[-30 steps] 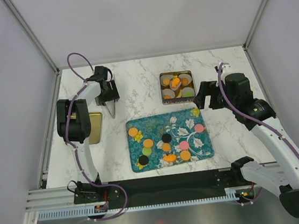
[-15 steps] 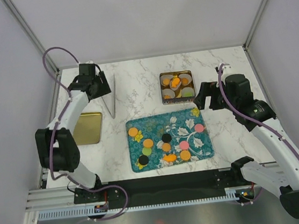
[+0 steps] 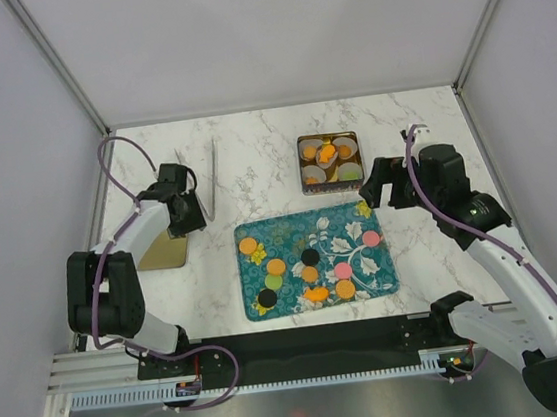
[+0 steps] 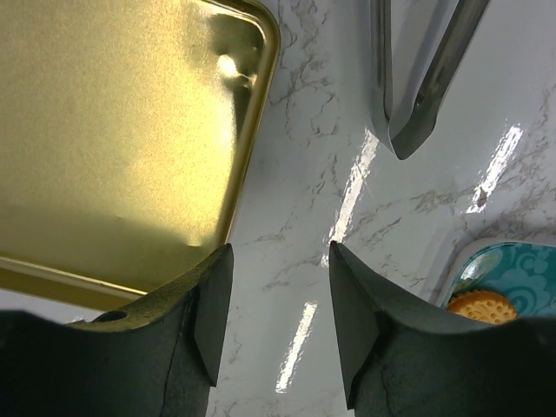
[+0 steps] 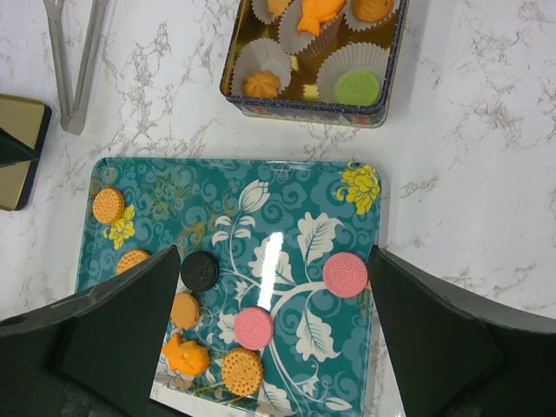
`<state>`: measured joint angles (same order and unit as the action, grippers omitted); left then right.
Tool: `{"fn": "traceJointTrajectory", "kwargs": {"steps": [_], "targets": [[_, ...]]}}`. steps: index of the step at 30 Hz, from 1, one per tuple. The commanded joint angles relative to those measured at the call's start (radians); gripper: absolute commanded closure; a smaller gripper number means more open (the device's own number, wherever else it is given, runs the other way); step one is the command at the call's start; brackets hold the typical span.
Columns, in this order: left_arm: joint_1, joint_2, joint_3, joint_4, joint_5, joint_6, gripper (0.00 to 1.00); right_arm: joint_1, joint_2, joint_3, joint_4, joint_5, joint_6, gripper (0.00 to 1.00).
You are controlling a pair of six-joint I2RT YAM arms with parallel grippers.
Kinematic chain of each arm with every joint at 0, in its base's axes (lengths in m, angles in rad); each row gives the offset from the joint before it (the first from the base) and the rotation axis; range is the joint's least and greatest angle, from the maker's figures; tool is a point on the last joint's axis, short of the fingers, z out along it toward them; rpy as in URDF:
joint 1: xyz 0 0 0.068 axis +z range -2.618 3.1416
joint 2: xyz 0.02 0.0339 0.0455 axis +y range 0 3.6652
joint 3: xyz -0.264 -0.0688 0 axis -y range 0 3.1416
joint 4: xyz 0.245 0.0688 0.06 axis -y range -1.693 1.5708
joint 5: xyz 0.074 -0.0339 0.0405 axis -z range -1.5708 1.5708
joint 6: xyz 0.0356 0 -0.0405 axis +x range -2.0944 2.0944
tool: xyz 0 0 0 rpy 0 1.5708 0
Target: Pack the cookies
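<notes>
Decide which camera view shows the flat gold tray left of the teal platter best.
The left wrist view: the gold tray fills much of the frame, its rim and rounded corner clear, though it is cropped. The top external view shows it small, partly under the left arm. The right wrist view catches only one end.

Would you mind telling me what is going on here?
Small round cookies lie on a teal floral tray; a few already sit in white paper cups in the rectangular tin behind it. The right gripper hovers open near the tray. The left gripper, open and empty, hangs by the flat gold lid, metal tongs lying untouched nearby.
</notes>
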<state>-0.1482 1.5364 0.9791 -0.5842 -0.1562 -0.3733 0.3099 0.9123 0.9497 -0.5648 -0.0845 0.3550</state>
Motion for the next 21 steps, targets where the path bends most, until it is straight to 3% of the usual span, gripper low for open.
{"fn": "traceJointTrajectory", "kwargs": {"steps": [1, 21], "targets": [[-0.002, 0.002, 0.050, 0.004, -0.054, -0.003, 0.45, -0.002, -0.024, -0.022, 0.043, -0.017, 0.012, 0.02], [0.013, 0.195, 0.162, -0.026, -0.085, 0.066, 0.47, -0.003, -0.036, -0.043, 0.043, -0.003, 0.009, 0.02]]}}
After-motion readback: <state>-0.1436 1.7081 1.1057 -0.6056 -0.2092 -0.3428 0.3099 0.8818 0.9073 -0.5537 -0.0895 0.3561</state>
